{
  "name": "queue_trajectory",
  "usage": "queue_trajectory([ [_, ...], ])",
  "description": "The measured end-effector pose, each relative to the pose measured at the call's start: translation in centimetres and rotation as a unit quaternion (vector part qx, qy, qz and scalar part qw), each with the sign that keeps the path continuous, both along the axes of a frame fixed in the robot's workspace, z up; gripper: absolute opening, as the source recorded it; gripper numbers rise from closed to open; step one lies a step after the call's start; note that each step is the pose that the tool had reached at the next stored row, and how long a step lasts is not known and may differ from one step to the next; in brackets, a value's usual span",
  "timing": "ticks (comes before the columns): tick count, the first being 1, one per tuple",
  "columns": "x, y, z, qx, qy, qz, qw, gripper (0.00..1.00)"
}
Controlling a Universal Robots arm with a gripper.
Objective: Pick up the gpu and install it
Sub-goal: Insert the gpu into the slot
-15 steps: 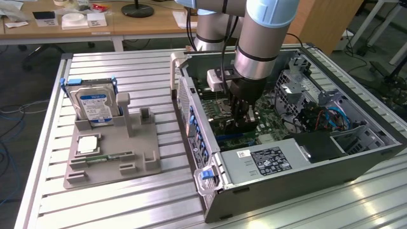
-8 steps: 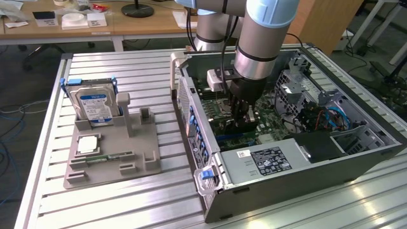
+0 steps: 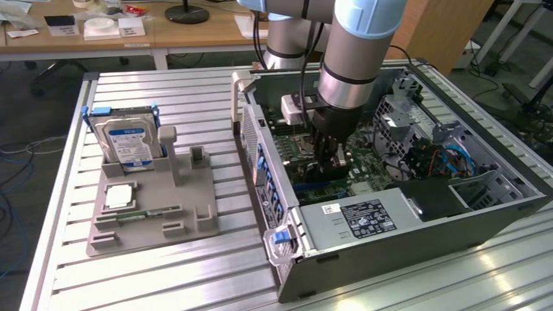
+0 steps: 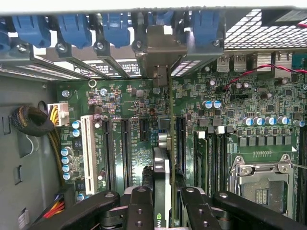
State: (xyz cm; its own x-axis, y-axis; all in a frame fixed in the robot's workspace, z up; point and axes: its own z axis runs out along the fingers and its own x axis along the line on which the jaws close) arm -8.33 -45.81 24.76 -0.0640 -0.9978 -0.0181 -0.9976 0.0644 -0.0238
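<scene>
Gripper [image 4: 163, 201] clamped on gpu [image 4: 162, 158], edge-on over motherboard [image 4: 129, 103] inside computer case [image 3: 372, 253]; hard drive [image 3: 128, 141] at case's nine o'clock; labels unreadable.

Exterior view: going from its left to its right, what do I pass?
Hard drive standing in the grey holder tray → computer case rear wall → pincer down over the motherboard → drive cage with blue cables.
</scene>
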Motion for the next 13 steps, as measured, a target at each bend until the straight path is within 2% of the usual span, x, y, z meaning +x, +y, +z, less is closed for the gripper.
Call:
queue_trajectory([
  [13, 0.0, 0.0, -0.23, 0.0, 0.0, 0.0, 1.0, 0.27],
])
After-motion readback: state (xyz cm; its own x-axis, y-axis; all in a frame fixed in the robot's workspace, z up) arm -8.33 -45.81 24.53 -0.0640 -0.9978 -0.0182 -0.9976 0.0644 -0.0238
